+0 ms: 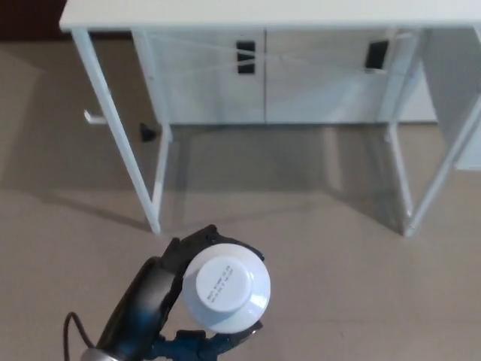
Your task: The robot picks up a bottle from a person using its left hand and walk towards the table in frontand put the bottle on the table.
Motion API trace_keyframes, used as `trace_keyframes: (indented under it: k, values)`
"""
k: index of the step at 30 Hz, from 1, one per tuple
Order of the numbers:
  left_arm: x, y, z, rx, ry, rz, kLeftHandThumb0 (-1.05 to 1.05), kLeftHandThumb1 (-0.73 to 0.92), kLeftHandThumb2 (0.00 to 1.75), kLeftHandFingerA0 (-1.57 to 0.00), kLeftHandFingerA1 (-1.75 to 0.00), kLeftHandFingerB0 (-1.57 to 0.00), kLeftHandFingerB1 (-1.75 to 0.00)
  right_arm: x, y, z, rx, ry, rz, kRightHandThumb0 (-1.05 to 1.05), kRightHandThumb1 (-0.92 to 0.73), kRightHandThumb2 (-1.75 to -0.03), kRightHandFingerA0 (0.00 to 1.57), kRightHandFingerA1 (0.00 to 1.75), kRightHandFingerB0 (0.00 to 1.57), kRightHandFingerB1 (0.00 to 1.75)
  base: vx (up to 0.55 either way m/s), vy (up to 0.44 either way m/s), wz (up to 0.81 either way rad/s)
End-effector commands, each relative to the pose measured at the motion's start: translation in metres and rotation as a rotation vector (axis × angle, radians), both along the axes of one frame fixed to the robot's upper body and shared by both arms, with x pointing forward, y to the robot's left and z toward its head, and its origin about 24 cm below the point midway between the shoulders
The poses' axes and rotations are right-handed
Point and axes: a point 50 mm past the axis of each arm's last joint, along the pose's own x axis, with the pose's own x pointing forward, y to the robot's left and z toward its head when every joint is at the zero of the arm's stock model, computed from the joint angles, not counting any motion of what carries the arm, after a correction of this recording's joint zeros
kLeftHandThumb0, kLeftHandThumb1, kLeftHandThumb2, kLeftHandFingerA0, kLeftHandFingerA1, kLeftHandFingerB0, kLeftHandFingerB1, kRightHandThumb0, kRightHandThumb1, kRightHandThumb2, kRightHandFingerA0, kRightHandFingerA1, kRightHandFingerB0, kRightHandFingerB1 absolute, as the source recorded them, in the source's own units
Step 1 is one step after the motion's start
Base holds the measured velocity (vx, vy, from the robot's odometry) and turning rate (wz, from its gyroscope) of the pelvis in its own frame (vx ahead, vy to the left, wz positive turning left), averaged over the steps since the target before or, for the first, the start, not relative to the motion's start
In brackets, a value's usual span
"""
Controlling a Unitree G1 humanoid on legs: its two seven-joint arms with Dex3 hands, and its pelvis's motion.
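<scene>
Since it's right at the bottom edge, the left robot hand [154, 293] comes first: it's wrapped around a white bottle [225, 289], held over the beige floor [338, 256] with one round end facing the camera. Further out, well apart from the bottle, is the white tabletop [263, 13] on thin legs [128, 143], with a white cabinet [263, 83] behind.

Bottle [225, 292]: smooth white plastic; table [263, 13]: matt white; floor [316, 248]: dull beige; left robot hand [176, 289]: glossy black.
</scene>
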Motion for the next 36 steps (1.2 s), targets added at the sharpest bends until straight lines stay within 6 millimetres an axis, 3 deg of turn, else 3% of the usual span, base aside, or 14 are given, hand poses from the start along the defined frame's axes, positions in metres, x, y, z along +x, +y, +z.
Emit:
trace_keyframes:
  k: [1, 14, 24, 36]
  values:
    - [-0.0014, 0.0017, 0.001, -0.013, -0.002, 0.009, -0.21, 0.75, 0.79, -0.97, -1.5, -0.76, -1.24, -0.003, -0.0003, -0.0011, -0.003, 0.016, -0.002, -0.34, -0.69, -0.6, 0.66, 0.45, 0.55, 0.4, 0.37, -0.152, 0.04]
    - [-0.0043, 0.0024, 0.0007, 0.007, -0.006, 0.008, -0.21, 0.75, 0.8, -0.97, -1.46, -0.76, -1.18, -0.0023, 0.0008, -0.0015, -0.001, 0.019, 0.005, -0.38, -0.67, -0.61, 0.64, 0.45, 0.52, 0.4, 0.46, 0.112, -0.32]
    - [-0.0047, 0.0015, 0.0017, 0.004, 0.0, -0.005, -0.2, 0.75, 0.81, -0.99, -1.44, -0.75, -1.21, -0.0023, 0.0019, -0.002, -0.007, 0.024, 0.021, -0.35, -0.68, -0.61, 0.63, 0.44, 0.54, 0.4, 0.43, 0.19, 0.11]
    - [-0.0084, 0.0007, 0.002, -0.005, 0.012, -0.014, -0.21, 0.75, 0.8, -0.99, -1.46, -0.76, -1.2, -0.0061, 0.0013, -0.0031, -0.005, 0.025, 0.008, -0.37, -0.67, -0.61, 0.65, 0.44, 0.53, 0.39, 0.2, -0.074, 0.08]
